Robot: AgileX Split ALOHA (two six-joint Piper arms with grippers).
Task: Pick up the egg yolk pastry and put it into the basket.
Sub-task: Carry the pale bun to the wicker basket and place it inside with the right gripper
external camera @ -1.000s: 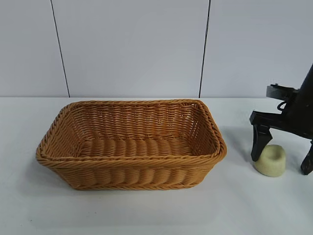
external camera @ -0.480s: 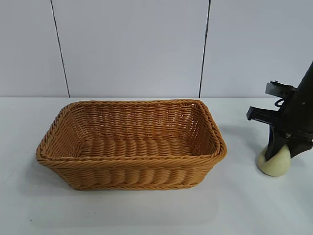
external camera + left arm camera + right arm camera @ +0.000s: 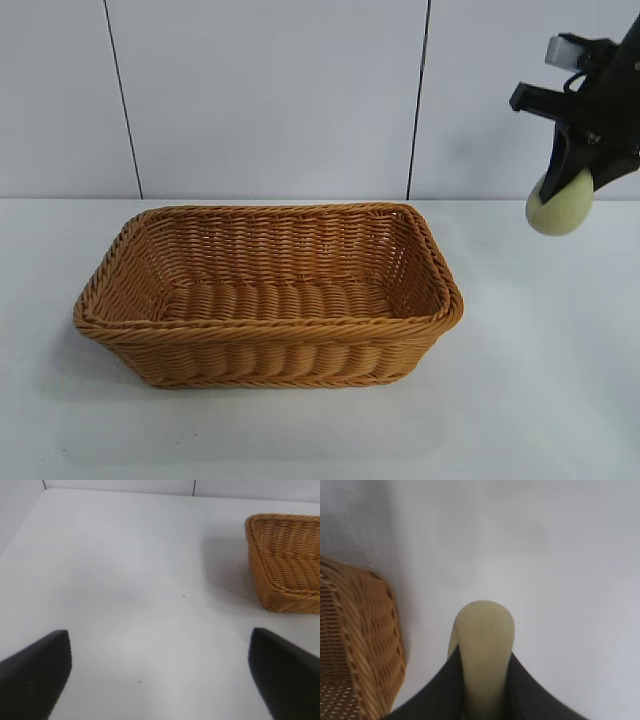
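The pale cream egg yolk pastry (image 3: 558, 210) hangs in the air at the far right, well above the table, squeezed between the black fingers of my right gripper (image 3: 577, 178). In the right wrist view the egg yolk pastry (image 3: 485, 645) sticks out from the right gripper (image 3: 486, 680), which is shut on it. The orange-brown wicker basket (image 3: 270, 345) stands on the white table, to the left of and below the pastry, with nothing inside. My left gripper (image 3: 160, 672) is out of the exterior view; its wrist view shows it open over bare table, one basket (image 3: 285, 565) corner beyond it.
A white table (image 3: 520, 400) carries the basket, with bare surface in front of it and to its right. A pale panelled wall (image 3: 270, 100) closes off the back.
My right gripper closed on the egg yolk pastry on the table and has lifted it high above the surface. The basket and left gripper have not moved.
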